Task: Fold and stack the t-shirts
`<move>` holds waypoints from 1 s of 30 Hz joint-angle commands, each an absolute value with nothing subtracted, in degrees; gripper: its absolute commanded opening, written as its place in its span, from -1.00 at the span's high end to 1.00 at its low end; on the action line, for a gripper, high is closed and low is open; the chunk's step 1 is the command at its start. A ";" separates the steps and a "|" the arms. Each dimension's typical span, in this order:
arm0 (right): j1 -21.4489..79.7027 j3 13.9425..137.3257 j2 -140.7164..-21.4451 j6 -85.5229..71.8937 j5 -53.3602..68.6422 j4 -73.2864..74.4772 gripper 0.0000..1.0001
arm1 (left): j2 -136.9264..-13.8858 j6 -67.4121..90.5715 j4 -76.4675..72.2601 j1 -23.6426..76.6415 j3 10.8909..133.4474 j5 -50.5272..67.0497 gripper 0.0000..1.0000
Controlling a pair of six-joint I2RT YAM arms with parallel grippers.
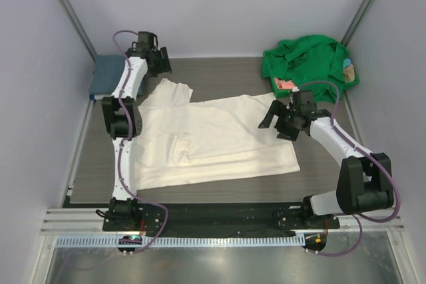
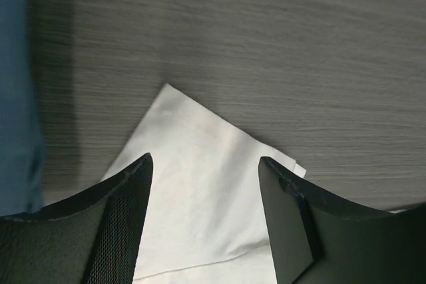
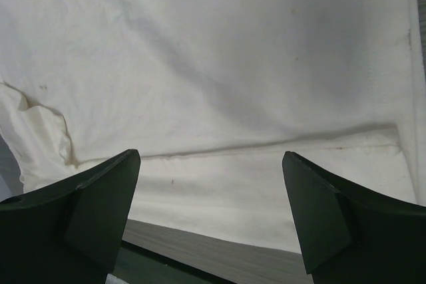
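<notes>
a cream-white t-shirt (image 1: 219,141) is spread flat on the middle of the grey surface (image 1: 219,74). the left end effector (image 1: 158,61) is held part open and empty above the far sleeve. the right end effector (image 1: 276,123) is open and empty over the shirt's right edge. a green t-shirt (image 1: 306,61) is heaped at the far right corner.

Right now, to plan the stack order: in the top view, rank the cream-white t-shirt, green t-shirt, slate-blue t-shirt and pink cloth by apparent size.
1. cream-white t-shirt, spread flat
2. green t-shirt, a crumpled heap
3. slate-blue t-shirt, partly hidden
4. pink cloth, only a sliver showing, so its true size is unsure
</notes>
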State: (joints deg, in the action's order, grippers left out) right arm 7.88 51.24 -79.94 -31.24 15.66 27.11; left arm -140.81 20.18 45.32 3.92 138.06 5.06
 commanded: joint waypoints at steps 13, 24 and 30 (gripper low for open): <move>9.58 50.19 -79.01 -29.09 18.02 23.56 -0.88 | -146.26 17.67 42.28 6.68 139.15 -3.41 -0.20; 9.76 51.42 -81.39 -29.00 17.58 23.20 -0.87 | -148.97 13.89 42.10 6.59 142.91 -4.22 -0.24; 9.76 50.63 -81.74 -28.65 17.14 23.12 -0.87 | -149.94 13.89 40.25 6.59 142.11 -5.36 -0.25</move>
